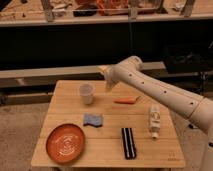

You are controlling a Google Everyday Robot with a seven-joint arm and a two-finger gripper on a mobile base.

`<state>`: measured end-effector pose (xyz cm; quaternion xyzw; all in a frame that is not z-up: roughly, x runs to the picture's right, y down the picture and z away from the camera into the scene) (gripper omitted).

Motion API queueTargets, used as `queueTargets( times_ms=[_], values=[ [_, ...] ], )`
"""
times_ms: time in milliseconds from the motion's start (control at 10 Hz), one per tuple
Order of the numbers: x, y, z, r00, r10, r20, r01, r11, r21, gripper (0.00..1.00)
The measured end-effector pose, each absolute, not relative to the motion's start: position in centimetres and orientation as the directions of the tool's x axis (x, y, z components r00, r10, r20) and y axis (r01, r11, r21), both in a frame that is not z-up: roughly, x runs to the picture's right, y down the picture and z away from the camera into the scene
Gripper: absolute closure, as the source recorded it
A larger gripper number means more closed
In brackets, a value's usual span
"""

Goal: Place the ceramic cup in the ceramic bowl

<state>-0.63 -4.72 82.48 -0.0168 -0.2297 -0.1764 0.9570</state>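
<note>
White cup (86,93): upright, far-left part of wooden table (108,146); orange bowl (65,142): near-left corner, well apart from cup; gripper (104,71): over table's far edge, right of cup, apparently not touching it; grip state unreadable.

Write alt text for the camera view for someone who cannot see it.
A white robot arm reaches over a wooden table, its gripper above the far edge, beside an upright white ceramic cup. The empty orange ceramic bowl sits near the front-left corner. A blue cloth, orange stick, black block and white bottle lie elsewhere.
</note>
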Motion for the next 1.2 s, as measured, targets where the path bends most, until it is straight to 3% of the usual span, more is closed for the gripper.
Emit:
queueTargets(
  times_ms=[1200],
  values=[
    [-2.3,-6.3,84.3,0.804,-0.296,0.516,0.339,0.941,0.012,0.2]
  ],
)
